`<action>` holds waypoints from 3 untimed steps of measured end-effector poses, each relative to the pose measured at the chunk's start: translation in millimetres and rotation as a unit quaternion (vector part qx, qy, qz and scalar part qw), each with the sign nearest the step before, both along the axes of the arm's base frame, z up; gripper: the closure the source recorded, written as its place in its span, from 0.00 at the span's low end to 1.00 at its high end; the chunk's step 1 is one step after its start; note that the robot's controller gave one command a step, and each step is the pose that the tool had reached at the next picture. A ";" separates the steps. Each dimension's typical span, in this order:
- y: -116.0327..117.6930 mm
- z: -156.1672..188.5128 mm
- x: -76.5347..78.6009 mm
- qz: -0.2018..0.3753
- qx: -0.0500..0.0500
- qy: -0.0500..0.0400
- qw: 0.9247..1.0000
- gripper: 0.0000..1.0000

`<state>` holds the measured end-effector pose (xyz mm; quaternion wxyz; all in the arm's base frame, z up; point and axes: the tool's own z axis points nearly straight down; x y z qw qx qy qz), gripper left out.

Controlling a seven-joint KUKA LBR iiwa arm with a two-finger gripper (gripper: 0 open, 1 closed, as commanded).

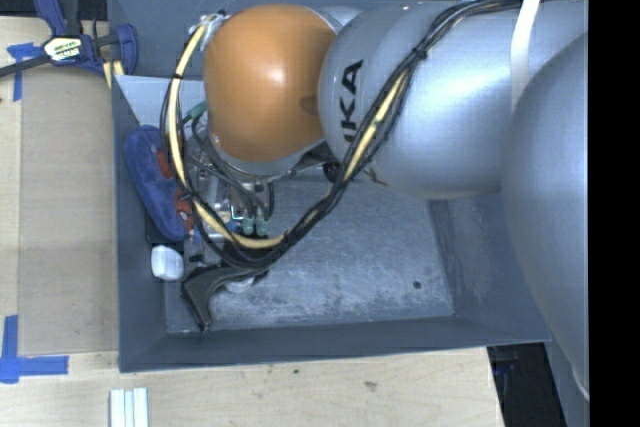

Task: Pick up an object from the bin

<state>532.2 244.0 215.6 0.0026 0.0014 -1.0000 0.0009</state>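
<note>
Gripper [232, 215] low at bin [400, 245] left end, beside blue cloth [150, 177]; small white piece [166, 262] near. Open or closed: cannot tell, hidden under orange cover [265, 80].

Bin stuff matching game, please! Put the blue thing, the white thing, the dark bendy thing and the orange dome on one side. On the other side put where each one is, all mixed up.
Things
1. blue floppy thing
2. small white thing
3. dark curved thing
4. orange dome

Places
A. in the lower-left corner of the bin
B. on the wrist of the arm, above the bin
C. along the left wall, highest in the picture of the loose things
D. by the left wall, between the other two loose things

Pairs: 1-C, 2-D, 3-A, 4-B
</note>
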 end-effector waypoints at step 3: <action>-71.6 52.5 -39.1 0.087 0.001 -0.005 0.996 1.00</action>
